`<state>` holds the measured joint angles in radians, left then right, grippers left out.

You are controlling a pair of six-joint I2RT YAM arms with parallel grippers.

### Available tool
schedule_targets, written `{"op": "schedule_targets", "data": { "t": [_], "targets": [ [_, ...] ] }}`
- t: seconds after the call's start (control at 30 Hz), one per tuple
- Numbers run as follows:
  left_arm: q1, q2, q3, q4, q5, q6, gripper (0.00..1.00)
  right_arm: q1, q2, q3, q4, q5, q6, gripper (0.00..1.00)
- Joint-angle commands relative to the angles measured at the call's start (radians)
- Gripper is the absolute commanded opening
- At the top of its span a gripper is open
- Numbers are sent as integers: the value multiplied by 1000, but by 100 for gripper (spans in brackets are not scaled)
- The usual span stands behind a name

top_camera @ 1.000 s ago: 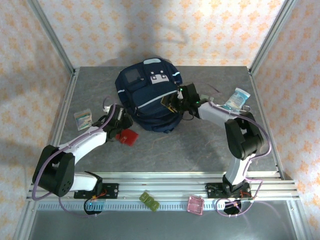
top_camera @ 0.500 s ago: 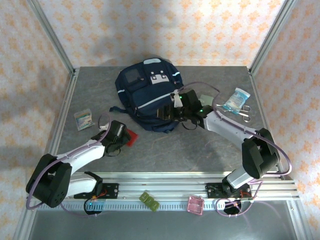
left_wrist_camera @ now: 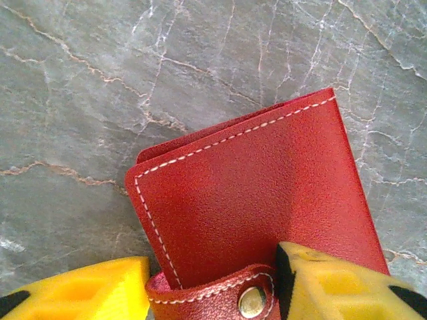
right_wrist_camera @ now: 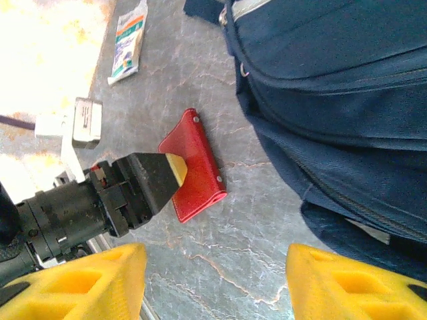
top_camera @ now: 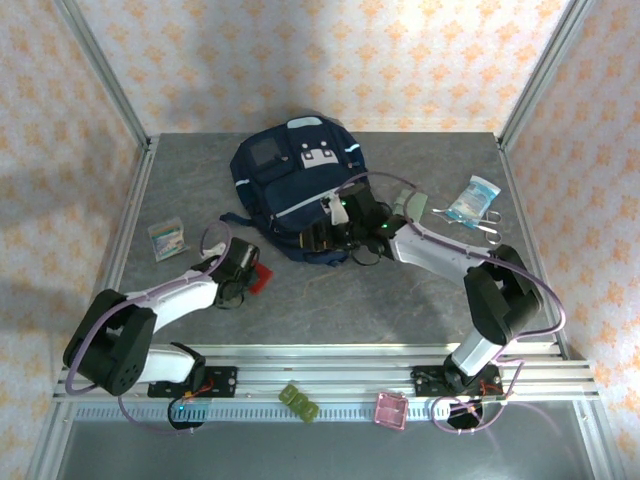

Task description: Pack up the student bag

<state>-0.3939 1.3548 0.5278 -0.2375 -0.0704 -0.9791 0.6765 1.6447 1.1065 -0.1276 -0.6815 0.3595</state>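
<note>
The left wrist view gives the close-up: the left tool (left_wrist_camera: 210, 287) sets its yellow fingers tight beside the snap tab of a red wallet (left_wrist_camera: 260, 200); pinching or not, I cannot tell. The right tool (right_wrist_camera: 213, 280), spread wide, has slid left since half a second ago along the student bag (top_camera: 290, 190). The bag lies face-up just beyond it on the bench (top_camera: 420, 290), long axis running away from the arms.

Red grained-leather wallet (left_wrist_camera: 260, 200): matt, pebbled, white stitching, shiny metal snap (left_wrist_camera: 251, 301). Grey stone-look tabletop (left_wrist_camera: 133, 67): smooth, veined. Navy woven-cloth backpack (right_wrist_camera: 347, 80): matt. Left tool (left_wrist_camera: 212, 277) pads (left_wrist_camera: 333, 287): yellow plastic.
</note>
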Motion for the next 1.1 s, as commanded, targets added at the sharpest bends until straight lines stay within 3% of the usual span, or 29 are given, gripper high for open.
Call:
{"op": "schedule_targets", "data": {
  "t": [0.0, 0.43, 0.63, 0.83, 1.07],
  "targets": [
    [7, 122, -15, 144, 31, 50, 48, 44, 43, 78, -1, -10, -57, 56],
    [-70, 181, 11, 156, 155, 261, 37, 75, 222, 172, -11, -41, -46, 54],
    [-100, 135, -5, 154, 238, 345, 35, 84, 289, 182, -18, -81, -49, 50],
    [-99, 60, -28, 137, 225, 355, 29, 103, 384, 224, -40, -76, -38, 47],
    [-99, 60, -34, 102, 199, 350, 29, 107, 450, 255, -60, -5, 11, 50]
  ]
}}
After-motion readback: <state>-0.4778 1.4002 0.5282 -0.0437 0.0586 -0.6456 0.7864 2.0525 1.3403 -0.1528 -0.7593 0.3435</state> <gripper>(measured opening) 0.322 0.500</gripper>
